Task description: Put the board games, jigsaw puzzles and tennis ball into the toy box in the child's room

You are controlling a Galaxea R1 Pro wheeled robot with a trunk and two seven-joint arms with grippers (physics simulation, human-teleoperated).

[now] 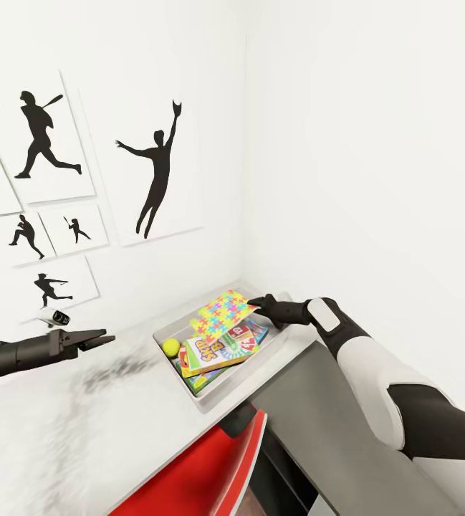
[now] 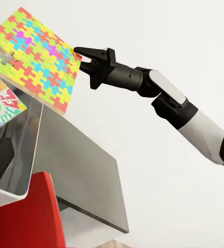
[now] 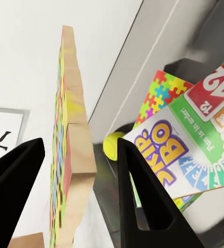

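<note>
Pale table (image 1: 60,423) in white corner, right hand (image 1: 255,303) fingers wide around tilted jigsaw puzzle (image 1: 223,312), left hand (image 1: 102,336) wide open

We are facing a corner where two white walls (image 1: 347,143) are meeting. Black baseball silhouette pictures (image 1: 157,172) are hanging on the left-hand wall. A red chair (image 1: 203,473) is sitting beside a dark grey side panel (image 1: 332,430). Even, soft light is filling the scene.

1. A child's bedroom at home: black baseball-player silhouette pictures (image 1: 159,172) hang on white walls.
2. A shallow light grey toy bin (image 1: 182,328) of colourful games sits on the pale grey counter (image 1: 60,423).
3. A red chair (image 1: 196,473) is tucked beneath.
</note>
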